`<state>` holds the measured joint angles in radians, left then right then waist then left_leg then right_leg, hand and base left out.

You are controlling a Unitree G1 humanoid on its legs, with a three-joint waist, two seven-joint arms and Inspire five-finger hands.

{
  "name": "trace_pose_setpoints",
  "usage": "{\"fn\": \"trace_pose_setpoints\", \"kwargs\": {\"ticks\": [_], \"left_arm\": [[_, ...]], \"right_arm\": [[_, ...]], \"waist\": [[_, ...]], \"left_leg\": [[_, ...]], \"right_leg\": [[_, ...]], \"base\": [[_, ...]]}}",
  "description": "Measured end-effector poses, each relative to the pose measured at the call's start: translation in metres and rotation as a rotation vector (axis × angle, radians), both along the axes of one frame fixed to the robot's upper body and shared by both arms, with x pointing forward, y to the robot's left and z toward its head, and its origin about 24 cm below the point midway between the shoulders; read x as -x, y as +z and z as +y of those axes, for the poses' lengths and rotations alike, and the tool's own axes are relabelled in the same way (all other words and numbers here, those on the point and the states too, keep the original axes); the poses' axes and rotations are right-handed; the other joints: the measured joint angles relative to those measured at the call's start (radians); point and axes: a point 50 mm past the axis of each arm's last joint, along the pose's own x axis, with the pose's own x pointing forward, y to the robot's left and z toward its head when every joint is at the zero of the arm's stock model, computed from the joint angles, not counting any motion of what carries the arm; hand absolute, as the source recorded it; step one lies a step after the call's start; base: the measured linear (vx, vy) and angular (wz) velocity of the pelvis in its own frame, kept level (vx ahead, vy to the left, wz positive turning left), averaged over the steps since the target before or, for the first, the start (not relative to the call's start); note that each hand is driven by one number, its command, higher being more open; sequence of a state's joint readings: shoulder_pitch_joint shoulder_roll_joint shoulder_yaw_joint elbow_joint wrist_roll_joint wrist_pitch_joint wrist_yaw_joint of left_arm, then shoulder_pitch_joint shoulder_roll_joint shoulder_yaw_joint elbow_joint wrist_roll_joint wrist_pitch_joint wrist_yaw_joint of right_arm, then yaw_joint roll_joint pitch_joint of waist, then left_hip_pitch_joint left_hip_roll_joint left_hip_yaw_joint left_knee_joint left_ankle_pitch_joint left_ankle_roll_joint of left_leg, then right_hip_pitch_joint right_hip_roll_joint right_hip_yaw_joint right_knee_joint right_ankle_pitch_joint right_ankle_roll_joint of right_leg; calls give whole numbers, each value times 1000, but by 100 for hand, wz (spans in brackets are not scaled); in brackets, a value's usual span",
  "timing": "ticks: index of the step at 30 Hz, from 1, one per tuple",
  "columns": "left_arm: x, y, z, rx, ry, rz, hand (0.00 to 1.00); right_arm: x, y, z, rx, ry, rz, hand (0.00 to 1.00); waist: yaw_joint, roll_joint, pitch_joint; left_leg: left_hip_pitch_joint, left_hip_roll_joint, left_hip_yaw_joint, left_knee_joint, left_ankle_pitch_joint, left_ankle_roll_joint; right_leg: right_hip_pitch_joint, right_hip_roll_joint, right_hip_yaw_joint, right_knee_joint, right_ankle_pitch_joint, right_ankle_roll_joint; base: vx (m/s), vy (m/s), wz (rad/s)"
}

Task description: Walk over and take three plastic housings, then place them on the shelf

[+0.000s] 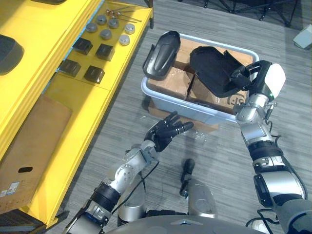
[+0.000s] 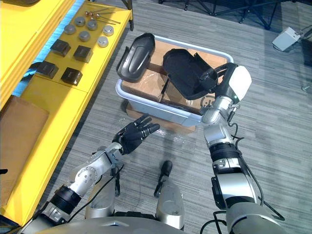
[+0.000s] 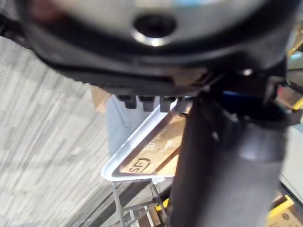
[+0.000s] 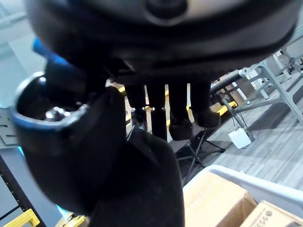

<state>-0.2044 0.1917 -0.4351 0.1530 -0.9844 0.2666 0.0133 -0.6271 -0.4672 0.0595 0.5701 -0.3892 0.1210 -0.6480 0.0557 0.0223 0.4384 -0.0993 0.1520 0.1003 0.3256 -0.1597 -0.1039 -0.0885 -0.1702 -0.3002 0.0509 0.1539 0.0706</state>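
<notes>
Over the bin point(image 1: 165, 99) the right hand point(image 1: 254, 73) pinches a housing point(image 1: 214, 70) by its rim; it looks light, stiff and slick. The left hand point(image 1: 165, 131) is open beside the bin.

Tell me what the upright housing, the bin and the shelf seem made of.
Housing: likely moulded plastic, black, semi-gloss; soft highlights on its curved shell. Bin: plastic, pale, smooth; thin wall with rolled rim. Shelf: glossy yellow coating, perhaps painted metal or board; the base material is not visible.

Head stereo down; wrist cams close
</notes>
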Motion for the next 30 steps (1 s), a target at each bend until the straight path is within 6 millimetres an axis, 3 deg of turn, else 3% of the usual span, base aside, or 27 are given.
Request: {"fn": "trace_pose_setpoints", "kwargs": {"ticks": [2,4,8,10,16,25,30], "left_arm": [[-4,-1,-1,-14,-5,6,100],[-14,7,-8,-36,-40,-26,100],[-26,18,-19,2,-65,-27,100],[-35,30,-29,103,-73,0,100],[-51,69,-56,442,-34,23,100],[-65,69,-42,735,200,132,100],[-68,68,-39,781,284,138,100]], "right_arm": [[0,8,6,39,21,-29,0],[1,29,15,103,94,-125,0],[3,45,32,170,186,-221,0],[5,48,44,214,251,-265,0],[15,35,68,319,396,-288,0],[22,14,82,263,461,-271,0],[25,9,91,232,498,-283,0]], "waist": [[-14,0,0],[-32,0,0],[-54,0,0],[-64,0,0],[-91,-3,-2],[-113,-20,-11],[-119,-26,-15]], "left_leg": [[0,0,9,11,-9,3],[-19,1,25,38,-25,11],[-18,0,39,39,-26,12],[-17,0,48,36,-26,12],[5,0,72,17,-27,10],[38,-2,111,-3,-27,10],[41,-2,113,-2,-27,10]], "right_leg": [[-1,-1,10,0,3,2],[-20,-1,32,0,9,5],[-27,-2,45,-1,14,8],[-34,-1,54,-1,15,8],[-36,1,75,-2,16,8],[-35,1,109,-2,17,9],[-34,2,112,-2,17,10]], "base": [[-14,36,-16],[-30,55,-20],[8,17,-11],[16,3,-11],[31,7,-10],[11,4,-11],[-1,1,-2]]}}
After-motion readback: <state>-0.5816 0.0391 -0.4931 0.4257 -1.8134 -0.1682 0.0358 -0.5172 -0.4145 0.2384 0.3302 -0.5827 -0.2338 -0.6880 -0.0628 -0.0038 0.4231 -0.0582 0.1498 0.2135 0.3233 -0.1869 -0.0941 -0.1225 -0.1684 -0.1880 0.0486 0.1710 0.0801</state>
